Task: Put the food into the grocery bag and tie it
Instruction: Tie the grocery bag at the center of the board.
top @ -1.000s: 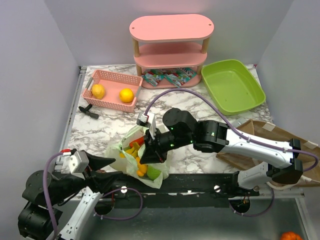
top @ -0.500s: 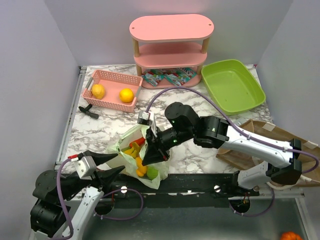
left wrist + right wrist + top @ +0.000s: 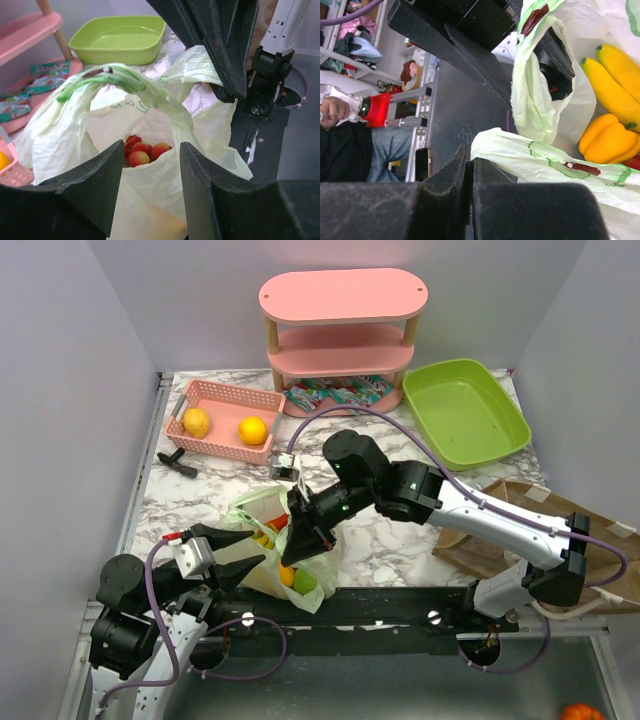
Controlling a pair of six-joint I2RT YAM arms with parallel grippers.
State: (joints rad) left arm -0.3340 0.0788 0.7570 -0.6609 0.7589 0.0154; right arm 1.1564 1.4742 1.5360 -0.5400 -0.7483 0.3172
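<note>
Bag [image 3: 256, 510] lies nearer the arm bases than the basket [image 3: 230, 388]. The right gripper [image 3: 292, 555] is at its mouth and the left gripper [image 3: 250, 548] at its left side.

Left wrist: the jaws are spread, with the bag filling the gap. It is thin, pale-green film with its loop handle raised and red fruits [image 3: 142, 151] inside.

Right wrist: the jaws are pressed together, pinching the bag's rim. Bananas [image 3: 615, 87] and a pepper [image 3: 607, 140] lie inside.

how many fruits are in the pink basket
2: left fruit near the basket's left end, right fruit near its right end, apart from each other. The basket is open on top; nothing seems hidden.
</note>
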